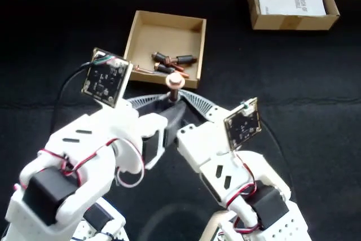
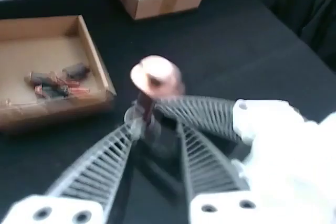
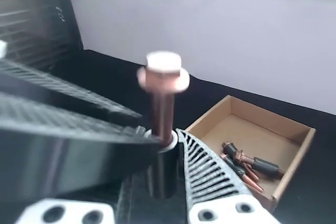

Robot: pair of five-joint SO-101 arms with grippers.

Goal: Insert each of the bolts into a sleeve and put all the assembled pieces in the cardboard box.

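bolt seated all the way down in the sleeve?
No: in the right wrist view the bolt has bare shank standing between its head and the top of the sleeve.

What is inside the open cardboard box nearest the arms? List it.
Copper bolts in dark sleeves lie heaped toward the cardboard box's near wall. They overlap, so their count and whatever lies beneath are hidden.

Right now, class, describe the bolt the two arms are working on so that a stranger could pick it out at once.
Find the open cardboard box mid-table holding assembled pieces. Just before its near wall the left gripper and right gripper meet around a black sleeve. The bolt stands upright in it, copper head on top, whereas the others lie flat.
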